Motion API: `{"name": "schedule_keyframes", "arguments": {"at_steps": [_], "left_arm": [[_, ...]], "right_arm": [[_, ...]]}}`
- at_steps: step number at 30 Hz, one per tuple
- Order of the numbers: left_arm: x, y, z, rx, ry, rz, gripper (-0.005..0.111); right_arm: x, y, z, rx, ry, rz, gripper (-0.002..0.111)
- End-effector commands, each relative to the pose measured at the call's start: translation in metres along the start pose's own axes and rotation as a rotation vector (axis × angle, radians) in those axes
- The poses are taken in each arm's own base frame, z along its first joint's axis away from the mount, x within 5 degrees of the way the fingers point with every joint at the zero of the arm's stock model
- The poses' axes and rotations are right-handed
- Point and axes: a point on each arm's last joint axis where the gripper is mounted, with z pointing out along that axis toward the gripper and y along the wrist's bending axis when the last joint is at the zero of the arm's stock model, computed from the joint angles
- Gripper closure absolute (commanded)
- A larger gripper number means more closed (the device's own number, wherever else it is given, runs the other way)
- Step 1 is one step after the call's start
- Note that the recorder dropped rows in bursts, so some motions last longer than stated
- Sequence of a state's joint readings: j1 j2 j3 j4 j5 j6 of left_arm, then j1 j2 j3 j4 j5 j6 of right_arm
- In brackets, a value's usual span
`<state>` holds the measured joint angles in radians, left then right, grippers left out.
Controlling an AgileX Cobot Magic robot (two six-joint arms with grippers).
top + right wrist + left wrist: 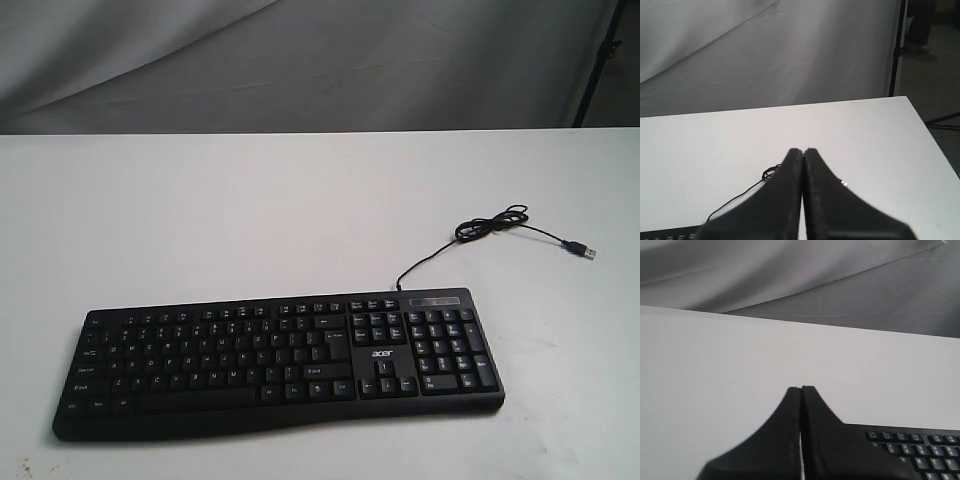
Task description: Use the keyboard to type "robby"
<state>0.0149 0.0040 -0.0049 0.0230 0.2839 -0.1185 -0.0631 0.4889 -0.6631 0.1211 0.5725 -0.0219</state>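
Observation:
The wide black keyboard (280, 362) with white legends and an "acer" logo lies near the front of the white table (300, 200). Its thin black cable (480, 232) loops away to the back right and ends in a USB plug (584, 251). Neither arm shows in the exterior view. In the left wrist view my left gripper (801, 389) is shut and empty, with the keyboard's function-key corner (920, 442) beside it. My right gripper (803, 150) is shut too, holding nothing, with the cable (737, 197) and a strip of the keyboard's edge (670, 234) in sight.
A grey cloth backdrop (300, 60) hangs behind the table. A black stand pole (897, 47) rises past the table's far right corner. The table's right edge (935, 135) shows in the right wrist view.

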Motion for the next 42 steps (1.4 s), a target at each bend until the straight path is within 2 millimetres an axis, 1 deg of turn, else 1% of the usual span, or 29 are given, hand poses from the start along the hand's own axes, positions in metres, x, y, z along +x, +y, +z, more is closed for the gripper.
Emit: {"name": "schedule_keyframes", "arguments": {"at_steps": [1,3,6,9,12,15,18,21,23,27,30,34,37,42], "left_arm": [[0.001,0.000,0.000,0.006,-0.001,-0.010,0.107],[0.001,0.000,0.000,0.006,-0.001,-0.010,0.107],[0.001,0.000,0.000,0.006,-0.001,-0.010,0.107],[0.001,0.000,0.000,0.006,-0.001,-0.010,0.107],[0.001,0.000,0.000,0.006,-0.001,-0.010,0.107],[0.001,0.000,0.000,0.006,-0.001,-0.010,0.107],[0.001,0.000,0.000,0.006,-0.001,-0.010,0.107],[0.001,0.000,0.000,0.006,-0.001,-0.010,0.107],[0.001,0.000,0.000,0.006,-0.001,-0.010,0.107],[0.001,0.000,0.000,0.006,-0.001,-0.010,0.107],[0.001,0.000,0.000,0.006,-0.001,-0.010,0.107],[0.001,0.000,0.000,0.006,-0.001,-0.010,0.107],[0.001,0.000,0.000,0.006,-0.001,-0.010,0.107],[0.001,0.000,0.000,0.006,-0.001,-0.010,0.107]], "right_arm": [[-0.019,0.003,0.023,-0.021,0.101,0.091,0.108],[-0.023,0.004,0.030,-0.031,0.121,0.112,0.108],[-0.027,0.011,0.042,-0.080,0.193,0.044,0.108],[-0.028,0.029,0.061,-0.189,0.343,-0.064,0.108],[-0.032,0.057,0.088,-0.304,0.416,-0.153,0.108],[-0.033,0.094,0.113,-0.418,0.442,-0.235,0.108],[-0.026,0.135,0.136,-0.513,0.482,-0.302,0.108],[-0.011,0.176,0.160,-0.586,0.523,-0.362,0.108],[0.003,0.199,0.174,-0.628,0.551,-0.388,0.108],[0.026,0.239,0.192,-0.725,0.580,-0.410,0.108],[0.041,0.264,0.201,-0.781,0.599,-0.415,0.108],[0.067,0.293,0.213,-0.830,0.620,-0.447,0.108],[0.084,0.311,0.220,-0.847,0.622,-0.468,0.108],[0.111,0.337,0.231,-0.869,0.618,-0.507,0.108]]}}
